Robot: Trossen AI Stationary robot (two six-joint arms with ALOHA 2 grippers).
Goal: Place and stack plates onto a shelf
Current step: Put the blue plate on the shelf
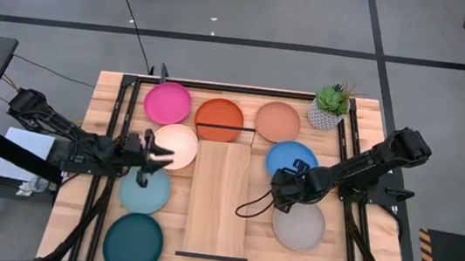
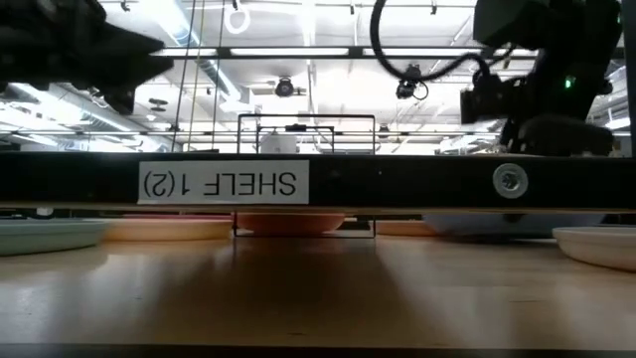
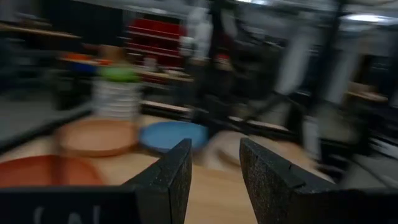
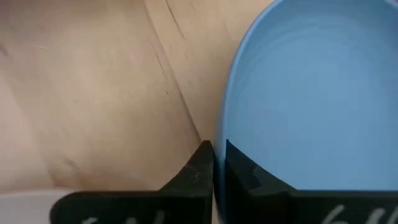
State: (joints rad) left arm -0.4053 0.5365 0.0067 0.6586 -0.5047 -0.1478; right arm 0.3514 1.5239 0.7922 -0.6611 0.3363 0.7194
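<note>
Eight plates lie flat on the slatted table around the shelf (image 1: 221,195), a long light-wood board. Along the far side sit pink (image 1: 168,103), orange (image 1: 219,118) and tan-orange (image 1: 278,121). Cream (image 1: 180,145), light teal (image 1: 145,191) and dark teal (image 1: 133,240) lie to the left, blue (image 1: 293,157) and grey (image 1: 299,226) to the right. My left gripper (image 1: 153,152) (image 3: 214,168) is open and empty at the cream plate's left edge. My right gripper (image 1: 283,187) (image 4: 217,165) is shut at the blue plate's near-left rim. My right gripper pinches the blue plate's rim (image 4: 221,134) at its near-left side. One finger is outside the rim over the wood and the other is on the plate's inner face. The fingers come from above, slanting from the right. Whether the plate is off the table cannot be told.
A potted plant (image 1: 330,106) stands at the far right corner. Black wire rails cross the shelf at its far end (image 1: 224,128) and near end (image 1: 211,256). The shelf board's top is bare. The grey plate lies just near of my right gripper.
</note>
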